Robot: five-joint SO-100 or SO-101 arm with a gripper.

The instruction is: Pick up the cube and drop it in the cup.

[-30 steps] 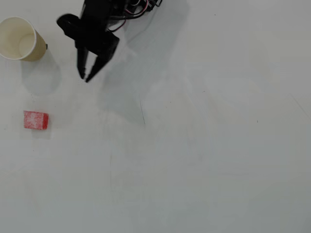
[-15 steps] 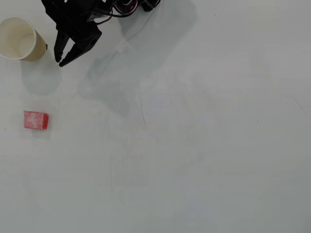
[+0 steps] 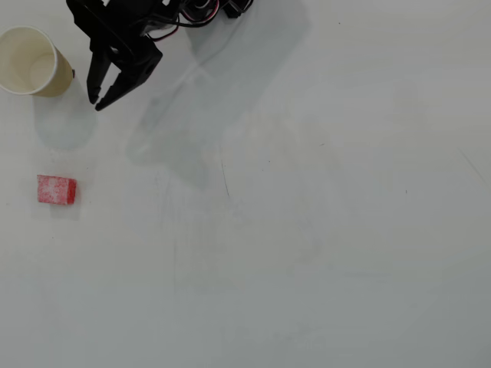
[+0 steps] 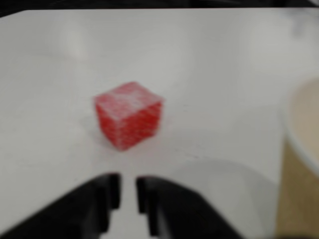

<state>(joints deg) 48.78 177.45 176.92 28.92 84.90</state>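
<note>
The red cube [image 3: 56,190] with a whitish speckled top lies on the white table at the left, untouched. In the wrist view the cube [image 4: 128,115] sits ahead of the fingertips, a little left of centre. The cream-white paper cup [image 3: 54,77] stands upright at the top left; its tan side and rim show at the right edge of the wrist view [image 4: 300,164]. My black gripper [image 3: 96,102] hangs just right of the cup, well above the cube in the picture. Its jaws are nearly together with only a thin gap and hold nothing, as the wrist view [image 4: 127,191] shows.
The arm's body and red-and-black cables [image 3: 201,11] sit at the top edge of the overhead view. The arm casts a soft shadow [image 3: 192,115] across the table's upper middle. The white table [image 3: 322,245] stretches bare to the right and below.
</note>
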